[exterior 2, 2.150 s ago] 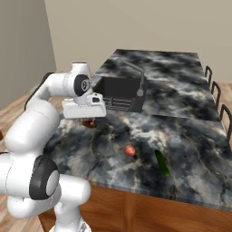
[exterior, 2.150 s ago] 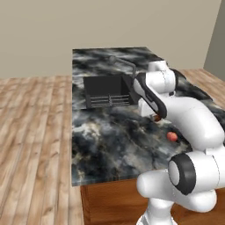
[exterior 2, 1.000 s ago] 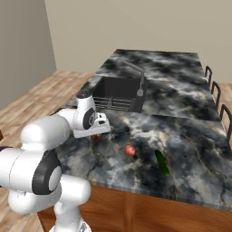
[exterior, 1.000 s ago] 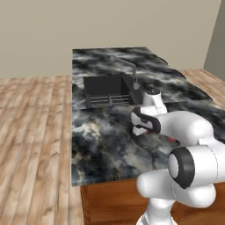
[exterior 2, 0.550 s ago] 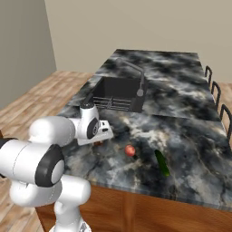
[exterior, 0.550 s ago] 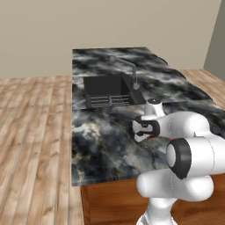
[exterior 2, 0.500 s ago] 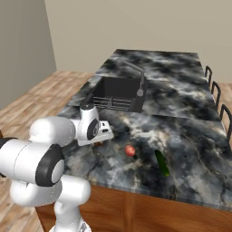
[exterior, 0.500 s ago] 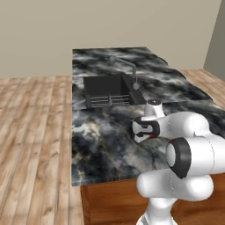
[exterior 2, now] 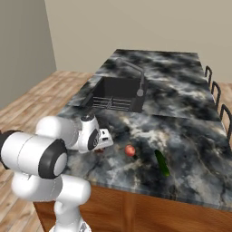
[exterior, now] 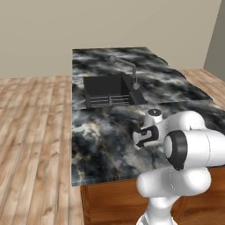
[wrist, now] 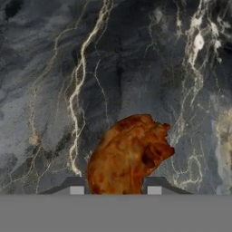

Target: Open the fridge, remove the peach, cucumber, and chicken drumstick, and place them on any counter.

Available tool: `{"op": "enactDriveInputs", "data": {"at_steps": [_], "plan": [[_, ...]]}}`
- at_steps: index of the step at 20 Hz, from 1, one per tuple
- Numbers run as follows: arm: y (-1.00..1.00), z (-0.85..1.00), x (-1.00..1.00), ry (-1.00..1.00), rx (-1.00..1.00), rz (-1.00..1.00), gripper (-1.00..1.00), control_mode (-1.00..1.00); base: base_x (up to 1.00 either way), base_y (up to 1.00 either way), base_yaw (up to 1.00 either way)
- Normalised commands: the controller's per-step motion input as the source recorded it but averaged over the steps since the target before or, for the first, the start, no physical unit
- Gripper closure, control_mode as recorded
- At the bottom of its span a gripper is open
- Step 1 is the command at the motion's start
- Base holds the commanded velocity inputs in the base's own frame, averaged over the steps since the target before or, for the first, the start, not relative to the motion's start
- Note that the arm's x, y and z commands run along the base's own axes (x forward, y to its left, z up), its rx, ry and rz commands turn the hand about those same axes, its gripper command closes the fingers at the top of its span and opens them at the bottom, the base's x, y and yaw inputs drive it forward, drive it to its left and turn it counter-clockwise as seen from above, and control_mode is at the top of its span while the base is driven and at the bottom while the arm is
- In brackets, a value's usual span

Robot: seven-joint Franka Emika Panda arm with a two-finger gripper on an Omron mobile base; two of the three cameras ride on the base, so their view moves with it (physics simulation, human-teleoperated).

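Note:
The chicken drumstick (wrist: 129, 154), an orange-brown lump, sits between my gripper's (wrist: 115, 189) two finger tips, just above the marbled counter (wrist: 54, 81). My gripper (exterior 2: 101, 146) is shut on it, low over the counter's (exterior 2: 181, 104) near part, left of the peach (exterior 2: 130, 150). The peach is a small red-orange ball lying on the stone. The dark green cucumber (exterior 2: 161, 163) lies to the right of the peach. From the left base view my gripper (exterior: 139, 139) hangs close over the counter (exterior: 101, 140). The fridge is out of view.
A black sink (exterior 2: 115, 93) with a faucet (exterior 2: 138, 77) is set into the counter beyond my gripper. The sink (exterior: 110, 90) and faucet (exterior: 129, 70) lie behind the hand. Wooden floor surrounds the island. Dark chair backs (exterior 2: 216, 97) stand along its right side.
My arm has come down toward the counter with the drumstick still in the gripper. The peach and cucumber have not moved.

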Motion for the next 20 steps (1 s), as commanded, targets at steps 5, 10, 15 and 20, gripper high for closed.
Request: {"op": "enactDriveInputs", "data": {"at_steps": [5,10,15,20], "plan": [[0.00,-0.29,0.00,-0.04,0.00,0.01,1.00,-1.00,0.00,0.00,0.00],[0.00,-0.26,0.00,-0.05,0.00,0.01,1.00,-1.00,0.00,0.00,0.00],[0.00,-0.16,0.00,-0.02,0.00,0.01,-1.00,-1.00,0.00,0.00,0.00],[0.00,0.02,0.00,0.00,0.00,0.00,1.00,-1.00,0.00,0.00,0.00]]}}
